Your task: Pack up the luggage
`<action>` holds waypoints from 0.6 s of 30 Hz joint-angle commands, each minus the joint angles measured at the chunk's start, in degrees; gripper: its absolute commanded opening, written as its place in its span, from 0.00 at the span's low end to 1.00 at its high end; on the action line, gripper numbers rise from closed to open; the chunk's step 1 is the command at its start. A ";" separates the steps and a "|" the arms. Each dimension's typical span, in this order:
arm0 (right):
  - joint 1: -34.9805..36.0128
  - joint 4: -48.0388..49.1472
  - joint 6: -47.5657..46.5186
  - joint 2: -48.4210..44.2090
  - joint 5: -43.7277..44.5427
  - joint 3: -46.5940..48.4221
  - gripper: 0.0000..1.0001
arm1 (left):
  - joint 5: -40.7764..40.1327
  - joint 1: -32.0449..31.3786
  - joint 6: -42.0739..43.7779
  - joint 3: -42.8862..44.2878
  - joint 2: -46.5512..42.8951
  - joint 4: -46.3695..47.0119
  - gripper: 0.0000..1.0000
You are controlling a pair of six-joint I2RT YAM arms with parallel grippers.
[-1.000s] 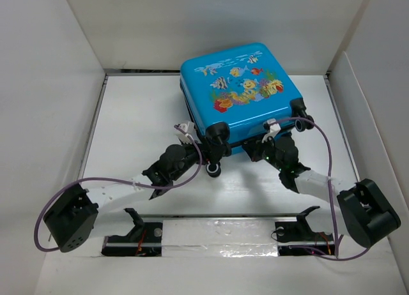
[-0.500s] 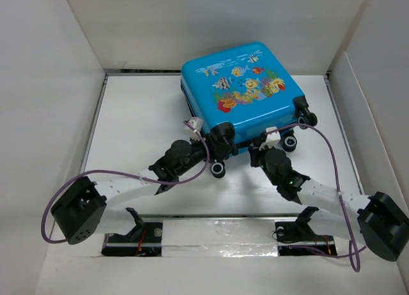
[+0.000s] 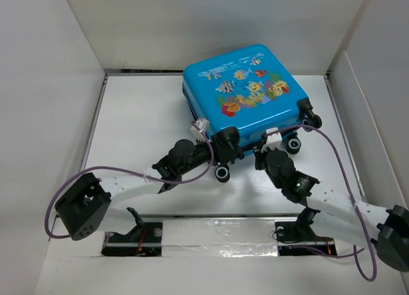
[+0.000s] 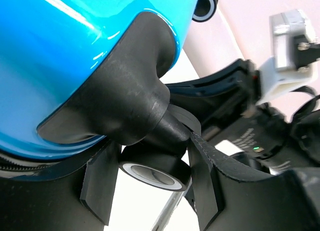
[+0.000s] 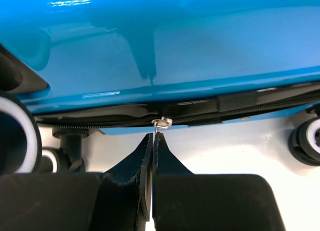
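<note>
Two tools work the near edge of the luggage (image 3: 246, 90), which lies flat with its lid shut on the desk (image 3: 137, 116), toward the far right. The left tool (image 4: 152, 146) is clamped around a corner caster (image 4: 125, 101), with the wheel (image 4: 155, 173) between its fingers — a brace, I judge. The right tool (image 5: 152, 146) is pinched narrow on the zip pull (image 5: 161, 123) at the seam. The filling looks done, then, though the contents are hidden, and what is left is running the zip round. How much is already zipped cannot be told — the seam shows only in part.
</note>
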 commanded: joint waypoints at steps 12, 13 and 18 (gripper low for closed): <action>2.54 12.53 6.89 0.18 -11.28 -2.42 0.00 | -2.75 1.26 -2.60 2.97 -0.23 7.79 0.49; 1.22 14.28 6.36 0.00 -12.78 -3.39 0.00 | -2.83 1.26 -2.86 2.44 -0.23 7.97 0.52; -6.25 14.92 3.82 4.02 -21.48 -1.82 0.39 | -3.10 1.26 -3.13 1.20 -0.06 7.44 0.62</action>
